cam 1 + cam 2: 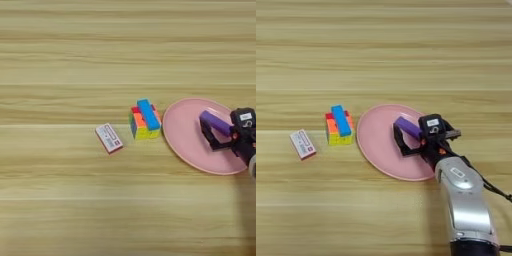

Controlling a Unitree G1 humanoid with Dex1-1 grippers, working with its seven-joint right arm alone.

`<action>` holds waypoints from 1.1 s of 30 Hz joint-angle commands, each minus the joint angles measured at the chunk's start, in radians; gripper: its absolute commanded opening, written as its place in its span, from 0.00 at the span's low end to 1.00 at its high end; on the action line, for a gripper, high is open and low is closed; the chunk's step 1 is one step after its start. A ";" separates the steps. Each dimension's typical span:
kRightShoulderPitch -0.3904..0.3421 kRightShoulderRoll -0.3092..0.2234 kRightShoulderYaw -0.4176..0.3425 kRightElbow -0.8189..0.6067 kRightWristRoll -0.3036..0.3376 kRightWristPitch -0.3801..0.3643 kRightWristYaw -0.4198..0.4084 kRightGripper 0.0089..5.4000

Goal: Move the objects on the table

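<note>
My right gripper (401, 130) reaches in from the lower right over a pink plate (376, 145) and is shut on the purple block (407, 126), which it holds tilted just above the plate's middle. One black finger (401, 144) curves under the block; the other is hidden behind it. To the left of the plate stands the multicoloured cube (339, 136), with the blue bar (341, 120) lying on top of it. Further left the flat white box with a red edge (303, 144) lies on the wooden table (381, 60).
The silver forearm (468, 205) crosses the table's lower right corner. The cube stands close to the plate's left rim (165, 125).
</note>
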 commanded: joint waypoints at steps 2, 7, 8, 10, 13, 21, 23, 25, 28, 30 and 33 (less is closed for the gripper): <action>-0.038 -0.031 -0.004 -0.047 0.005 -0.008 -0.005 1.00; -0.042 -0.028 -0.001 -0.045 0.010 0.005 -0.002 1.00; -0.045 -0.027 -0.001 -0.041 0.012 0.012 -0.002 1.00; -0.050 -0.026 0.000 -0.035 0.014 0.020 -0.001 1.00; -0.056 -0.024 0.000 -0.025 0.017 0.028 0.002 1.00; -0.084 -0.021 -0.005 0.033 0.032 0.036 0.006 1.00; -0.092 -0.021 -0.008 0.046 0.042 0.039 0.007 1.00; -0.100 -0.023 -0.011 0.065 0.047 0.036 0.007 1.00; -0.117 -0.026 -0.012 0.095 0.048 0.029 0.004 1.00; -0.130 -0.028 -0.014 0.121 0.049 0.023 0.001 1.00; -0.140 -0.032 -0.016 0.143 0.049 0.015 0.000 1.00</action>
